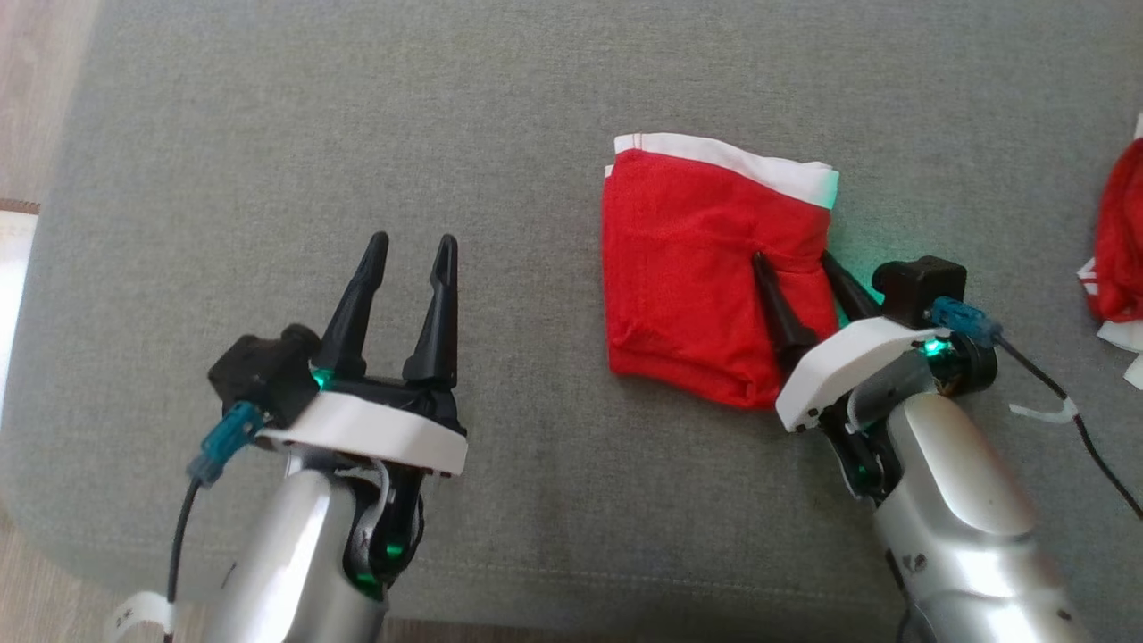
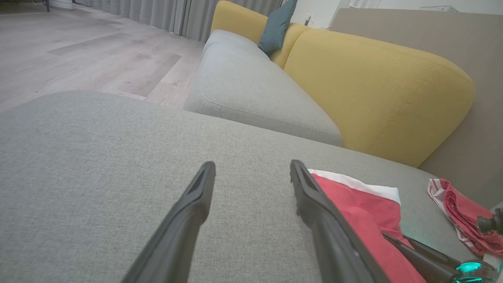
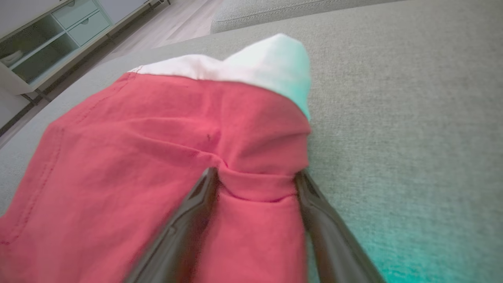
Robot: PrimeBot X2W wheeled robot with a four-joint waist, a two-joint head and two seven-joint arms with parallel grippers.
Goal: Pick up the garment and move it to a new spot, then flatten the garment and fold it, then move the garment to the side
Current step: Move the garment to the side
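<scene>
Grey cushion [image 1: 268,134], garment [image 1: 696,268] lying folded at two o'clock: my right hand [image 1: 793,259] straddles its right edge, jaws wide, cloth bunched between them, not clamped; my left hand [image 1: 412,238], wide open and empty, hovers at nine o'clock. Closing on the cloth and the move aside are still left.

Silver forearms [image 1: 295,554], white wrist plates [image 1: 375,433], black tapered claw fingers [image 1: 357,295] (teal cable plugs [image 1: 223,438]; seemingly green lights [image 1: 320,378]).

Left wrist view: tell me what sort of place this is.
Probably a home living room: a sofa with a yellow back and a teal cushion, a wooden floor, and long curtains behind.
</scene>
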